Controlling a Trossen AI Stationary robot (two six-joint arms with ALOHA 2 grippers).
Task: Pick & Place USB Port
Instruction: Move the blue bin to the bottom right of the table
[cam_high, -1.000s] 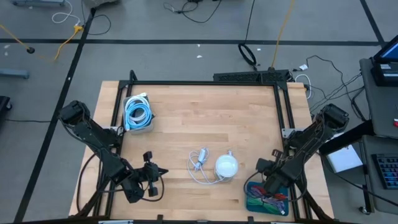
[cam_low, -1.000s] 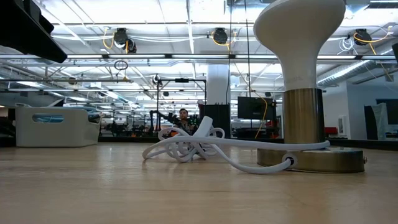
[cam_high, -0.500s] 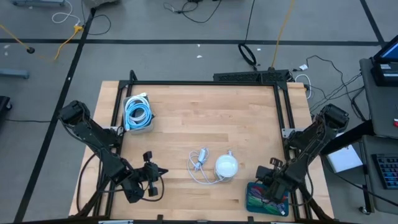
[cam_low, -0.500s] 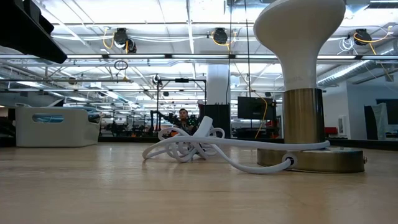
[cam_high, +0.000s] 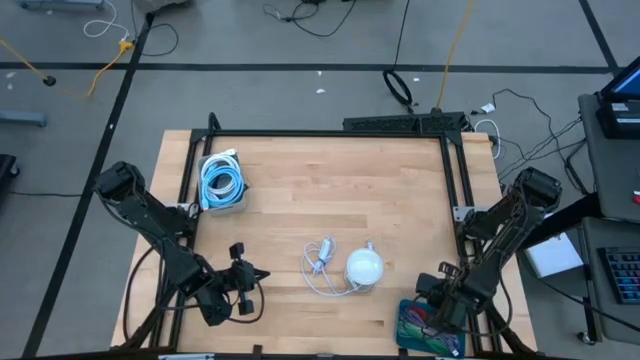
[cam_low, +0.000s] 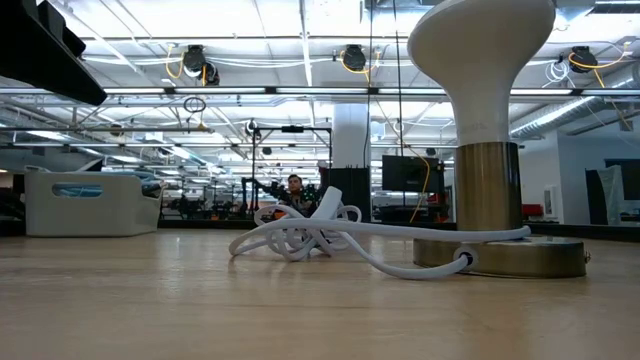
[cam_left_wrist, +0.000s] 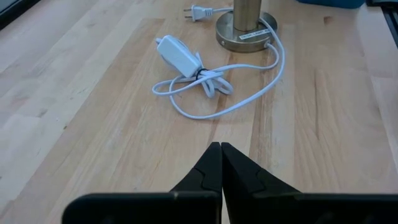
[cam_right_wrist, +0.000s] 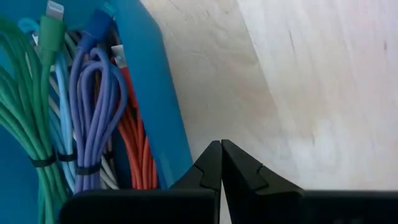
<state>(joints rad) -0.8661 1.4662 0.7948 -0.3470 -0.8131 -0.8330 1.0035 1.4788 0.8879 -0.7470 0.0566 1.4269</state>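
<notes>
A blue bin at the table's near right corner holds bundled USB cables in green, purple, light blue and orange. My right gripper hangs shut over the bin's far-left wall; its fingertips meet beside that wall. My left gripper waits shut near the table's near edge, pointing at a white charger with a coiled cord. A white bin at the far left holds a light blue cable.
A white lamp on a brass base stands between the two grippers, with its cord and the charger lying to its left. Bare wood stretches across the table's middle and far side. Black frame rails run along the table's edges.
My right gripper has moved toward the table's near edge, from just beyond the blue bin to a spot over its far-left part. The left arm and the other objects on the table have kept still, but the blue bin has shifted slightly toward the near edge.
</notes>
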